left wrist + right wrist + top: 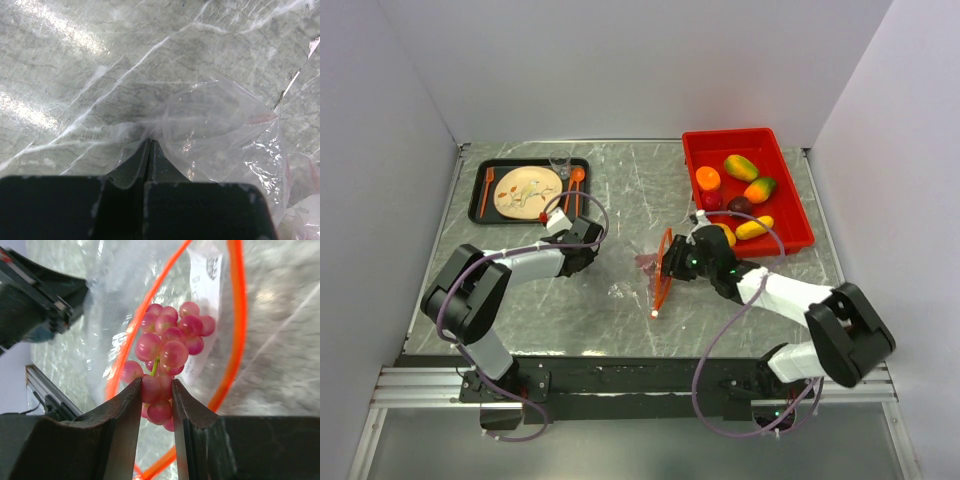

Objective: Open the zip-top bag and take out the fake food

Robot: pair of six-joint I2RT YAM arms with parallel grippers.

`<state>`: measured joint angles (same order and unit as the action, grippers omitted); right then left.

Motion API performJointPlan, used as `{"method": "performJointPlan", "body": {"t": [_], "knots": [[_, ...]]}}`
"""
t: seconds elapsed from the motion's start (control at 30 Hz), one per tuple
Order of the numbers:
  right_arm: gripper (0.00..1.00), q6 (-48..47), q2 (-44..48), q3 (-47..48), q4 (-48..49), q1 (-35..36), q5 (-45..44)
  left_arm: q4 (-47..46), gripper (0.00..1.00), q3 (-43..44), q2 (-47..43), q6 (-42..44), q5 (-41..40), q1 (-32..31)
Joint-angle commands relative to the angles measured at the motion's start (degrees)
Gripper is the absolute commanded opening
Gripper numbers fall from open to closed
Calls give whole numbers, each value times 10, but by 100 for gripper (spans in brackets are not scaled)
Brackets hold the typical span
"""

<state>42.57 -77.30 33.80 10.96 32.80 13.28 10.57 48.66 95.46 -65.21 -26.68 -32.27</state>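
The clear zip-top bag [638,272] lies mid-table with its orange-red zipper strip [240,315] spread into an open loop. My left gripper [150,141] is shut, pinching the bag's thin plastic [215,120] at its far end from the mouth. My right gripper [156,387] reaches into the bag's mouth and is shut on a bunch of pink fake grapes [170,342], with the lower grapes squeezed between its fingers. In the top view the right gripper [672,265] sits at the zipper loop [663,270]. More fake food [742,168], namely mango shapes and orange, yellow and dark pieces, lies in the red bin.
The red bin [788,195] stands at the back right, close behind the right arm. A black tray [480,190] with a beige plate [528,190] and orange cutlery sits at the back left. White walls enclose the marbled table on three sides.
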Motion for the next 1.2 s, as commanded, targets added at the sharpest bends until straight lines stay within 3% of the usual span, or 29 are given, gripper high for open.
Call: {"method": "performJointPlan", "body": {"t": [0.0,0.77,1.17], "knots": [[36,-14,74,-14,-19,-19,-12,56,1,-13,24,-7,0,3],[38,-46,223,-17,-152,-116,-30,61,1,-2,23,-11,3,4],[39,-57,227,36,-176,-187,9,69,1,6,20,-4,1,4]]}}
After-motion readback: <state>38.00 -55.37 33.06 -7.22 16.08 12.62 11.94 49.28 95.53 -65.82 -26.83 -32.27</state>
